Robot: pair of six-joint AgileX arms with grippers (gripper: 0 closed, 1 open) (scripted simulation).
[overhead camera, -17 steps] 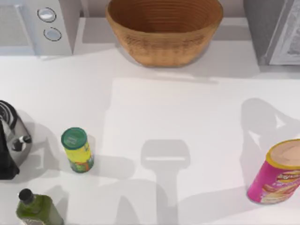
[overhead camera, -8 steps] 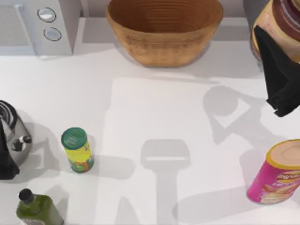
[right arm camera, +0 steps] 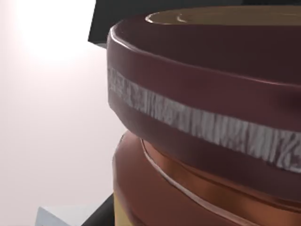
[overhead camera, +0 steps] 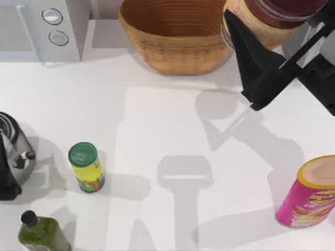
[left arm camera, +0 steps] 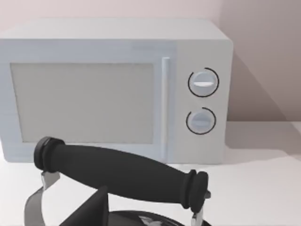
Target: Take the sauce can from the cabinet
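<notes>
One arm at work: right gripper (overhead camera: 272, 47) was clamped on the sauce can (overhead camera: 261, 23).
Change: can moved from the table's (overhead camera: 157, 130) far right corner toward the wicker basket (overhead camera: 178, 36).
Meaning: likely out of the cabinet.
Left gripper: jaw state untellable, parked by the kettle (overhead camera: 13, 157).

A rendered kitchen setting, laid out on a plain white desk (overhead camera: 157, 130); a white microwave (left arm camera: 117, 89) with two round knobs and a grey window stands at the far left against a pale wall; a woven wicker basket (overhead camera: 178, 36) sits at the far middle; a metal kettle (overhead camera: 13, 157) with a black handle is at the left edge; groceries are spread about: a green-lidded yellow can (overhead camera: 86, 167), a green bottle (overhead camera: 39, 232) with a black cap at the near left, and a pink canister (overhead camera: 309, 193) with a tan lid at the right.
</notes>
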